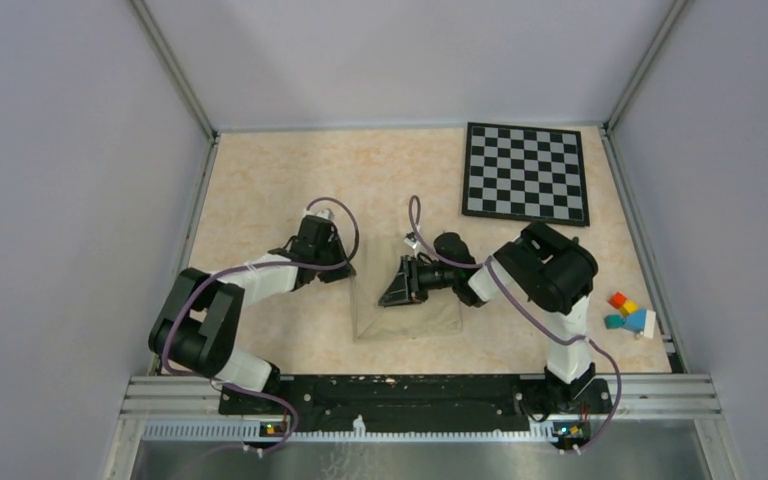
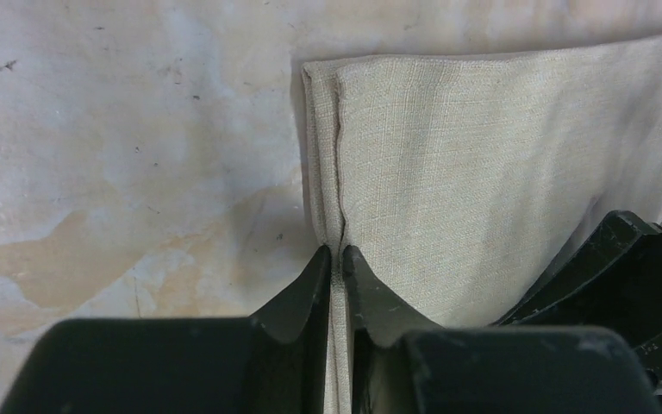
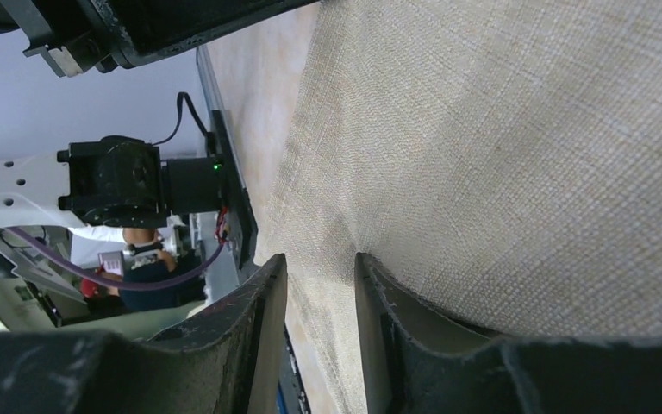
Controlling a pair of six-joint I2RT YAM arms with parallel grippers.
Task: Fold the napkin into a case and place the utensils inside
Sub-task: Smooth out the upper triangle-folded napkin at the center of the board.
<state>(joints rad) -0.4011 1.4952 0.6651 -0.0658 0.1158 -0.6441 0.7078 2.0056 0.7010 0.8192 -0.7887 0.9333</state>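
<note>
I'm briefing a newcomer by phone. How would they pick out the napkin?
On the tabletop, look at the near middle, left of and nearer than the checkered board. The napkin is the plain tan cloth there, its folded edge pinched by the left gripper. Unlike the small coloured blocks at right, it is soft and almost table-coloured.

Bright, even light; soft shadow beside the napkin point(image 2: 448, 172); close foreground slightly blurred.
</note>
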